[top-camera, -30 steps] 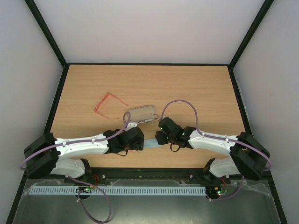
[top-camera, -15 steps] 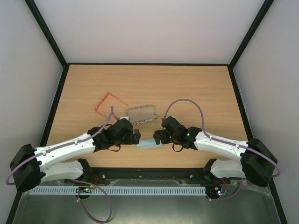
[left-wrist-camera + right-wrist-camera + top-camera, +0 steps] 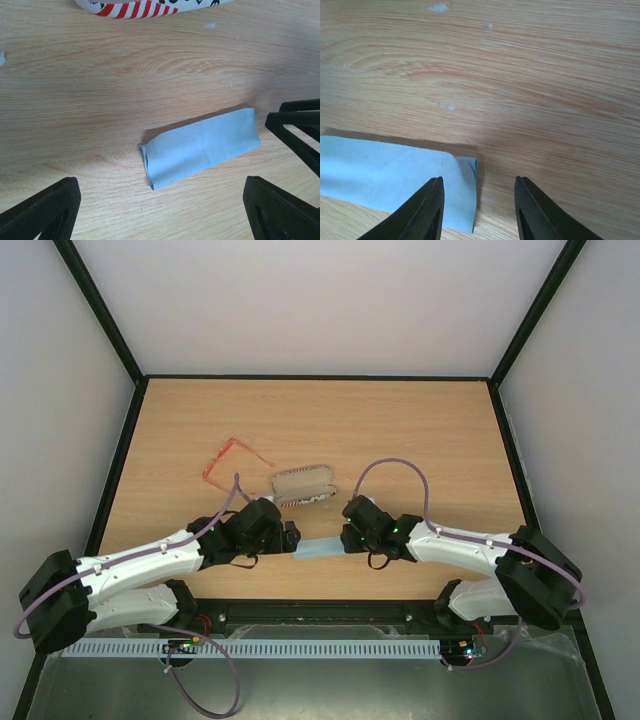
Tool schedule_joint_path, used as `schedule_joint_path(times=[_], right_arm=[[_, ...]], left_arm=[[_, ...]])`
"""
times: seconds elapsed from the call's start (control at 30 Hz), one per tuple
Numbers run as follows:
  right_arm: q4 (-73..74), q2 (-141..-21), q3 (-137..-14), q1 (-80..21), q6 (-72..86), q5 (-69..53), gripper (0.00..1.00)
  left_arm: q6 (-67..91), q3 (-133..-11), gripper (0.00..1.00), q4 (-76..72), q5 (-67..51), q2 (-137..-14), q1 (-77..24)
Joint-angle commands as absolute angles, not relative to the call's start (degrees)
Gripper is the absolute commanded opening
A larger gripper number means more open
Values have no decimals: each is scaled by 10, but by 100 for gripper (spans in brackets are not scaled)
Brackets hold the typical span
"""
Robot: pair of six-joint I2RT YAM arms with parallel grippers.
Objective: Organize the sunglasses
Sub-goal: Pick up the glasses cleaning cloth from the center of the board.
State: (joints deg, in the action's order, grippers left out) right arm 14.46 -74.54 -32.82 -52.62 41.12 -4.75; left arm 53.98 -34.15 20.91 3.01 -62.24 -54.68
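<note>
The red-orange sunglasses (image 3: 231, 460) lie on the table at the far left, away from both arms. The flag-printed case (image 3: 304, 484) lies mid-table; its striped edge shows at the top of the left wrist view (image 3: 135, 7). A folded light blue cloth (image 3: 318, 548) lies flat between the grippers and shows in both wrist views (image 3: 200, 146) (image 3: 395, 172). My left gripper (image 3: 291, 537) is open wide and empty, just left of the cloth. My right gripper (image 3: 346, 537) is open and empty over the cloth's right end.
A black frame borders the wooden table (image 3: 420, 430). Grey walls stand on three sides. The right gripper's black fingers (image 3: 295, 125) show at the right edge of the left wrist view.
The left arm swung out and forward to the cloth's left end, then held. The right gripper shifted slightly left over the cloth's right end. The cloth now lies folded and uncovered.
</note>
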Motion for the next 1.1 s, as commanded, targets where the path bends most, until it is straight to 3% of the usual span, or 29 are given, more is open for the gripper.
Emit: schedule_joint_path(times=[0.0,0.13,0.2,0.33,0.63,1.07], right_arm=[[112,-758,-326,-526,428,-43,39],[112,-775,-337,-527,423,-52,36],[115,-782,-342,-527,418,-53,31],[121,-792,-345,-528,415,-50,28],[117,-804,-341,-531,420,-54,23],[121,-784,-322,-539,439,-21,24]], left_arm=[[547,-326,87,189,29,-631,-546],[543,-324,67,182,31,-651,-546],[543,-323,52,180,31,-657,-546],[548,-314,40,180,30,-650,-547],[550,-309,39,196,36,-628,-548],[548,-300,39,204,42,-601,-547]])
